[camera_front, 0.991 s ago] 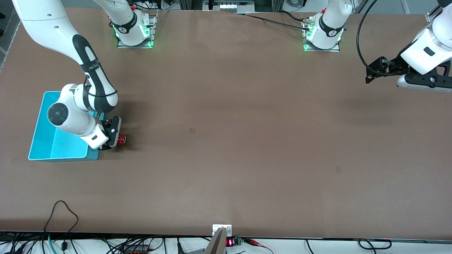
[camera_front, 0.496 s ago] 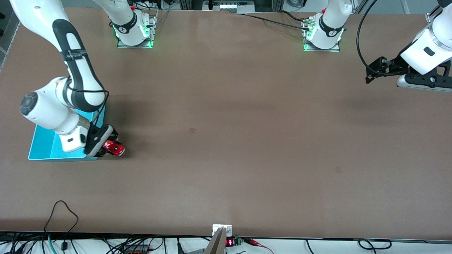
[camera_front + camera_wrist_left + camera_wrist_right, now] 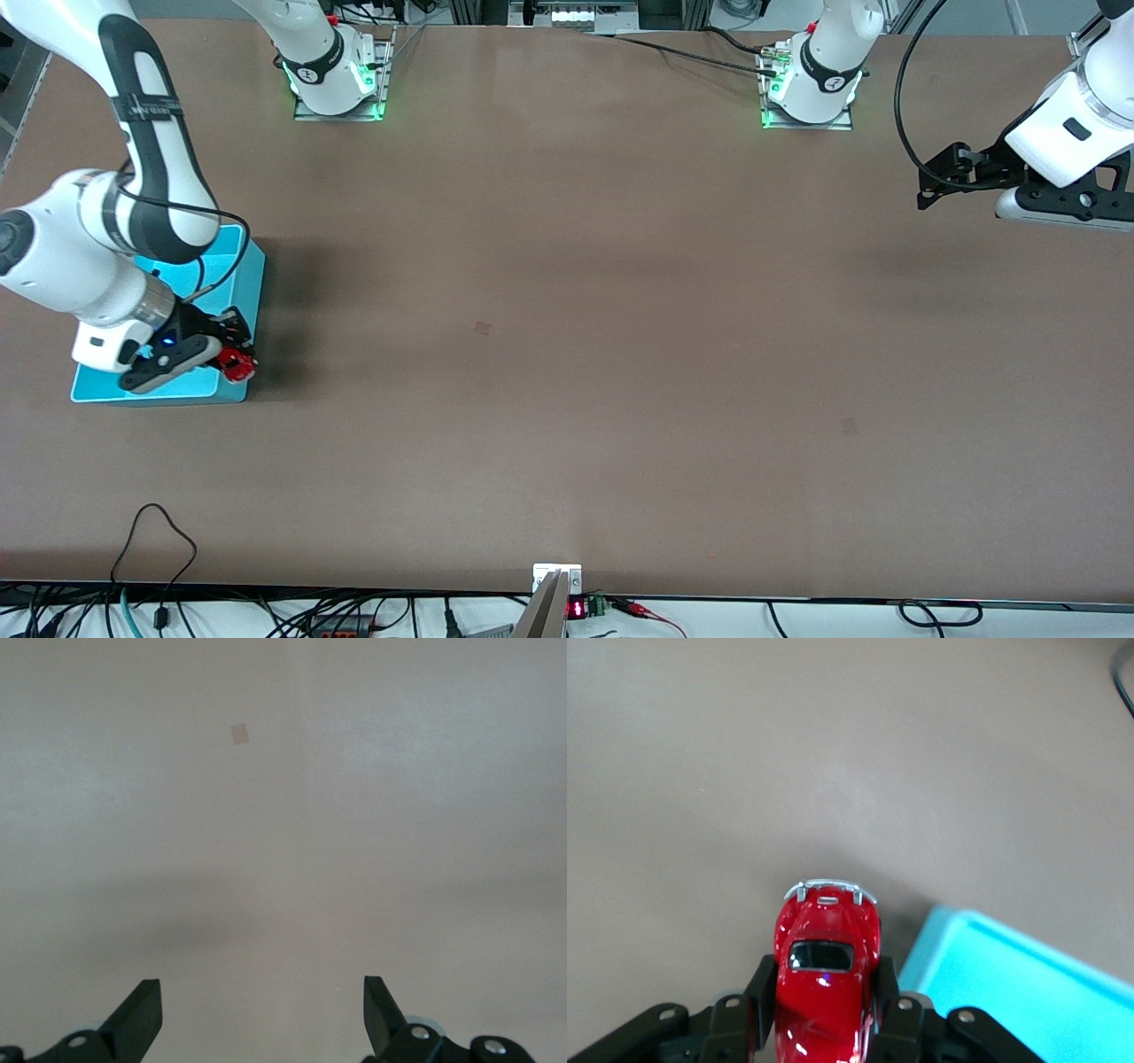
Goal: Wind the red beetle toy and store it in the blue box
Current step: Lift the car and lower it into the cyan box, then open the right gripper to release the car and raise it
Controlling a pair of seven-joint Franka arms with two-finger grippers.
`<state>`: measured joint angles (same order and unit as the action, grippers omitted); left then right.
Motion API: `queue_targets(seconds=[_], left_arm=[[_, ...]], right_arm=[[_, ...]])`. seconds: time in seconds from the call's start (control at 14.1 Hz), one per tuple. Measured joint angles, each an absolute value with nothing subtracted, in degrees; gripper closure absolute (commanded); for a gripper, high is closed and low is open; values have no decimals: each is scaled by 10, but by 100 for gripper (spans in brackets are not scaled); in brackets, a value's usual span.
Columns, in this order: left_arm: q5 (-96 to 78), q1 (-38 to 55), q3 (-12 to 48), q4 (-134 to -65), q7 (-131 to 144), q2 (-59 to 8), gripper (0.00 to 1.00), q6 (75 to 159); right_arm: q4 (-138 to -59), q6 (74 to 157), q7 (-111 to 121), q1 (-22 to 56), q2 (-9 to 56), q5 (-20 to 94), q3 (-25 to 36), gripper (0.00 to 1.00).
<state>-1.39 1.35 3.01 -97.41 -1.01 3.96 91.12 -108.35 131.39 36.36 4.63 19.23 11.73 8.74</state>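
The red beetle toy (image 3: pixel 236 362) is clamped between the fingers of my right gripper (image 3: pixel 232 360), in the air over the blue box's (image 3: pixel 244 261) corner nearest the front camera and the middle of the table. In the right wrist view the toy (image 3: pixel 825 970) shows its glossy roof and silvery bumper, with the gripper (image 3: pixel 825 992) shut on its sides and the box's rim (image 3: pixel 1010 983) beside it. My left gripper (image 3: pixel 928 184) waits in the air over the left arm's end of the table; in the left wrist view it (image 3: pixel 262 1014) is open and empty.
The brown table (image 3: pixel 567 354) stretches bare past the box. Both arm bases (image 3: pixel 337 80) (image 3: pixel 811 89) stand at the table's edge farthest from the front camera. Cables (image 3: pixel 159 540) lie at the edge nearest the front camera.
My right gripper has carried the toy from beside the box to over the box's corner, and the wrist has swung round. The left arm has not moved.
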Motion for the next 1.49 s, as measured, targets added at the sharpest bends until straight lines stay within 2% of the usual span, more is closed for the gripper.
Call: queue_targets(seconds=[0.28, 0.42, 0.64, 1.13, 1.35, 1.42, 1.49], left_arm=[[-14, 13, 30, -974, -10, 40, 0, 911], [-14, 13, 30, -974, -10, 40, 0, 911], [-14, 13, 30, -974, -10, 40, 0, 911], [-14, 13, 30, -974, -10, 40, 0, 911], [-14, 13, 30, -974, -10, 40, 0, 911], [-14, 13, 30, -974, -10, 40, 0, 911], [-14, 13, 30, -974, -10, 40, 0, 911]], right_arm=[[-1084, 1281, 308, 27, 185, 111, 142, 93], [-1090, 1266, 307, -11, 186, 111, 150, 90], [-1109, 1267, 306, -44, 194, 111, 151, 91], [-1155, 1372, 298, -49, 266, 111, 149, 90], [-1176, 1419, 298, -48, 284, 111, 147, 84], [-1181, 1429, 298, -48, 287, 111, 147, 45], [-1182, 1432, 298, -48, 287, 111, 146, 0]])
